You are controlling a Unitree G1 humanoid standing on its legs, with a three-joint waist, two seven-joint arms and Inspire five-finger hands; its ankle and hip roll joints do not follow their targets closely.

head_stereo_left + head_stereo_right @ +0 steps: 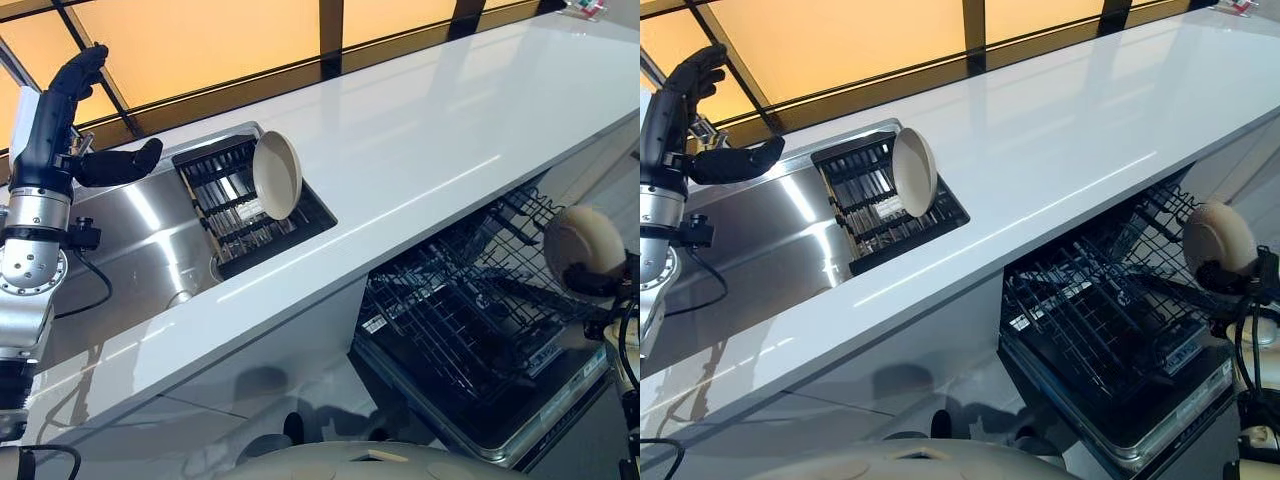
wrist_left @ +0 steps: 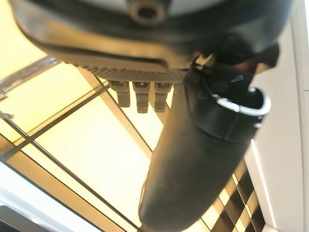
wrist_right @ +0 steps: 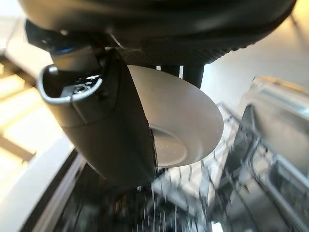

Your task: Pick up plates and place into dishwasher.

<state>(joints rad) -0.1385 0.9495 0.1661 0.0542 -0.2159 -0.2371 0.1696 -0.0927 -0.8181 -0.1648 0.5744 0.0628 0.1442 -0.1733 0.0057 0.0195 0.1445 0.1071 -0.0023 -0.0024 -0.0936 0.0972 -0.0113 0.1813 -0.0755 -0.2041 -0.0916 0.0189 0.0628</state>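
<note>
Right wrist view: the right hand (image 3: pixel 111 130) pinches a cream plate (image 3: pixel 183 121) by its rim, thumb across the face, above the open dishwasher rack (image 1: pixel 470 320). Judged rigid, glazed and breakable (a rim hold suits it, though it may slip). Farther off, a second plate (image 1: pixel 277 175) stands on edge in the sink rack (image 1: pixel 235 215). The left hand (image 1: pixel 70 120) hangs empty, fingers relaxed.

We see a long white counter (image 1: pixel 430 140) with a steel sink (image 1: pixel 130 235) set in it — behind, amber window panes (image 1: pixel 190 40) in dark frames.
</note>
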